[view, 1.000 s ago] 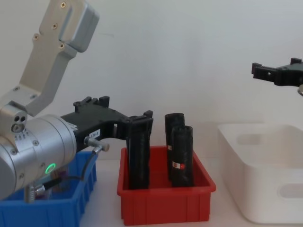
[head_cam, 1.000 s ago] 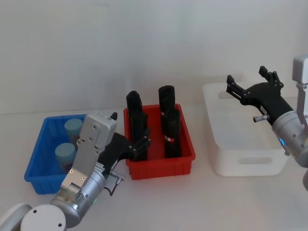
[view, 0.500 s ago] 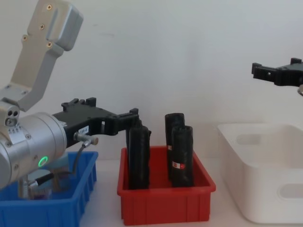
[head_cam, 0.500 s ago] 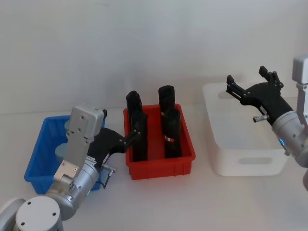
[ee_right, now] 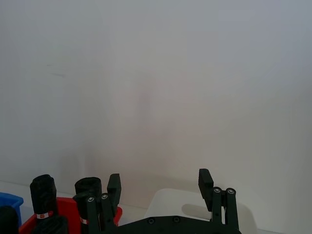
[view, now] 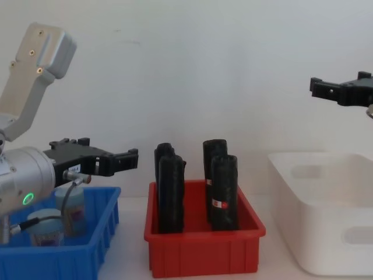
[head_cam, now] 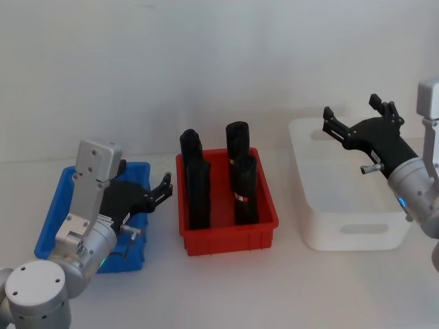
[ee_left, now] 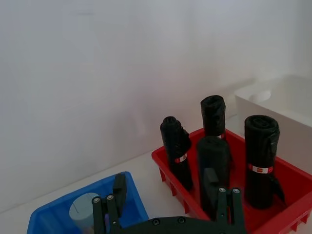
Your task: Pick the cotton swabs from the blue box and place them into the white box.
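The blue box [head_cam: 55,214] sits at the table's left, partly covered by my left arm. In the chest view, two cotton swabs tubs [view: 46,226] with pale blue lids stand in the blue box [view: 76,259]; one tub [ee_left: 83,214] also shows in the left wrist view. My left gripper [head_cam: 159,194] hangs open and empty above the box's right rim, beside the red bin; the chest view shows this gripper [view: 125,158] above the tubs. The white box [head_cam: 343,199] stands at the right. My right gripper [head_cam: 358,118] hovers open above its far end.
A red bin [head_cam: 230,236] with several tall black rolls [head_cam: 237,140] stands between the two boxes, close to the blue box's right wall. A plain wall runs behind the table. Bare tabletop lies in front of the bins.
My left arm has swung left, away from the black rolls in the red bin, and now sits over the blue box. The right arm has not moved.
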Controlling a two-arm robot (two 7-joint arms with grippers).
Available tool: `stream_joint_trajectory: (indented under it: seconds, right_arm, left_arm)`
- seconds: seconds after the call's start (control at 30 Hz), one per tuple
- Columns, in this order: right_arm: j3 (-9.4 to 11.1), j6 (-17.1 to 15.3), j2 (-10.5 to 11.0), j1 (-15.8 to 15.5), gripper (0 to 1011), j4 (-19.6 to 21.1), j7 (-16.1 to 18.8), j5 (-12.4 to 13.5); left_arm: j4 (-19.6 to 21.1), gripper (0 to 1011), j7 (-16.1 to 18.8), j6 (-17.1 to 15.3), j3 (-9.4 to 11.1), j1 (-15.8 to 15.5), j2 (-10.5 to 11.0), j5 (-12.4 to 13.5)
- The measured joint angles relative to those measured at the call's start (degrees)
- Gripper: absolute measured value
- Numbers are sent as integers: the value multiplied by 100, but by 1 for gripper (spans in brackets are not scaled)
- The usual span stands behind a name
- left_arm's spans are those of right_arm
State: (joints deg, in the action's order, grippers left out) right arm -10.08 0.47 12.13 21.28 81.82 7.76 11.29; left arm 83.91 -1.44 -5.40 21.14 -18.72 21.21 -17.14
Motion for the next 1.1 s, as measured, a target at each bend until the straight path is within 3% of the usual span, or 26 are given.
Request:
stream_joint_trajectory:
  seconds: [0.43, 1.1]
  right_arm:
    - [0, 0, 0, 0, 1001, 0, 0, 0]
    - [0, 0, 0, 0, 1001, 0, 0, 0]
  left_arm:
    - [-482, 1004, -84, -341, -236, -175, 87, -38]
    - [-812, 1004, -164, -642, -480, -111, 262, -205]
